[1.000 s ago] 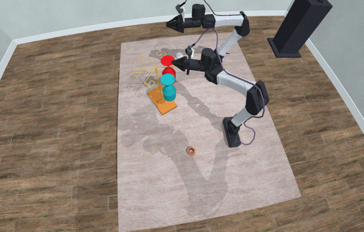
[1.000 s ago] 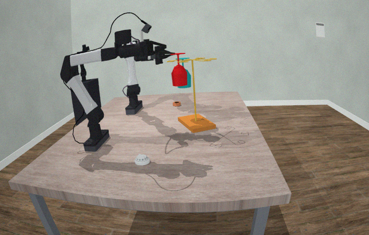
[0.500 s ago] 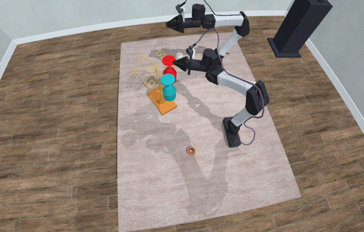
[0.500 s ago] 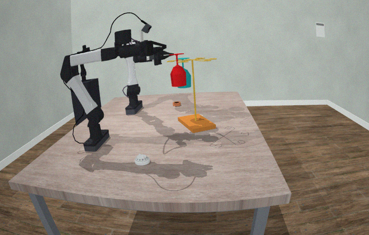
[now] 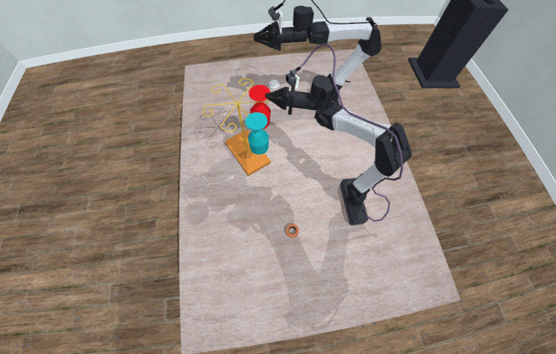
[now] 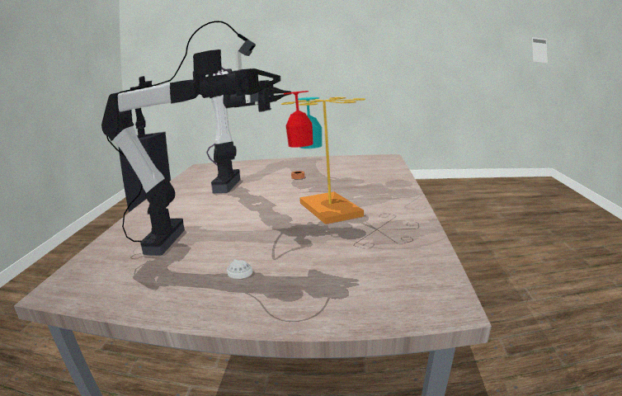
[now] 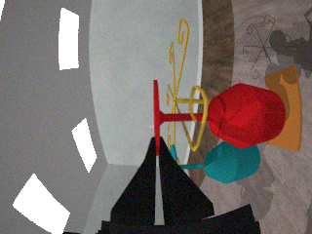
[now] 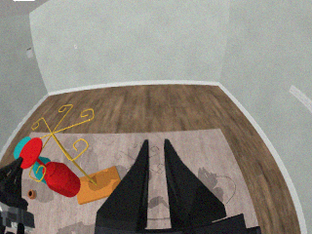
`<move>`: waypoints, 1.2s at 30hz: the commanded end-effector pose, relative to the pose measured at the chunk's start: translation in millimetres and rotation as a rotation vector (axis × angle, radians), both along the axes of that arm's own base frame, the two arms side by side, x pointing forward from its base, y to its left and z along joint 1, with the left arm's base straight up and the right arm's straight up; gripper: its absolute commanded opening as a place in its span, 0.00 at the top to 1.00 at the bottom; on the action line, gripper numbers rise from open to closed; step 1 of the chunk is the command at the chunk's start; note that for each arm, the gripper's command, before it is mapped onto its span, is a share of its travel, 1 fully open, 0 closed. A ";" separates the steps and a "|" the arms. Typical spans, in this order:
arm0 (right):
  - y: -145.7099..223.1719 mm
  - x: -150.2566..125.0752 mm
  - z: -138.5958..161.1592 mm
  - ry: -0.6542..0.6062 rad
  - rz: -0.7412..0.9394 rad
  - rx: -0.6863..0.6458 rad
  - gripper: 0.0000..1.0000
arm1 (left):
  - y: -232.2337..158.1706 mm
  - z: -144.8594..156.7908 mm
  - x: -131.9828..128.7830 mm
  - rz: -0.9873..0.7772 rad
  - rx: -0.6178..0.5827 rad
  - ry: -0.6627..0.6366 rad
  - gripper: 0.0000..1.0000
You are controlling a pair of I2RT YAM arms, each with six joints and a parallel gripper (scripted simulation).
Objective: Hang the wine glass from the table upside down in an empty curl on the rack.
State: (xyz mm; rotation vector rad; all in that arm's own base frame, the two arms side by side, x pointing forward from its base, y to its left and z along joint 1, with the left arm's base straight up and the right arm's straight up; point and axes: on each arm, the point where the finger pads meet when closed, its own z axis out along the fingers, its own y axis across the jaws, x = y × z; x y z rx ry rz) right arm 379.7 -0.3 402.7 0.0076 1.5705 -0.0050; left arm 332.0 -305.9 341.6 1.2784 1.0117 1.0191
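A red wine glass [image 5: 259,111] [image 6: 299,131] [image 7: 246,114] [image 8: 62,178] is upside down at the rack [image 5: 250,169] [image 6: 339,216] [image 8: 109,177]. My left gripper [image 5: 267,95] [image 6: 289,92] [image 7: 156,140] is shut on the edge of its foot. Its stem is just outside a yellow curl, foot above the wire and bowl below. Whether stem and wire touch, I cannot tell. A teal glass [image 5: 258,141] [image 6: 317,132] [image 7: 231,163] hangs upside down in the neighbouring curl, looking straight. My right gripper [image 5: 254,38] [image 6: 280,78] [image 8: 156,143] is slightly open and empty, away from the rack.
Several empty curls fan out from the rack's post. A white domed object [image 5: 273,83] [image 6: 239,270] and an orange-brown ring [image 5: 287,230] [image 6: 298,176] lie on the table [image 5: 360,271] [image 6: 402,304]. The right arm reaches out beside the left arm.
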 end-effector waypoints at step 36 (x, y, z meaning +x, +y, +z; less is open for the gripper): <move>0.3 2.6 1.3 -0.009 0.007 0.007 0.83 | 2.5 1.3 -19.1 -0.011 -0.063 -0.030 1.00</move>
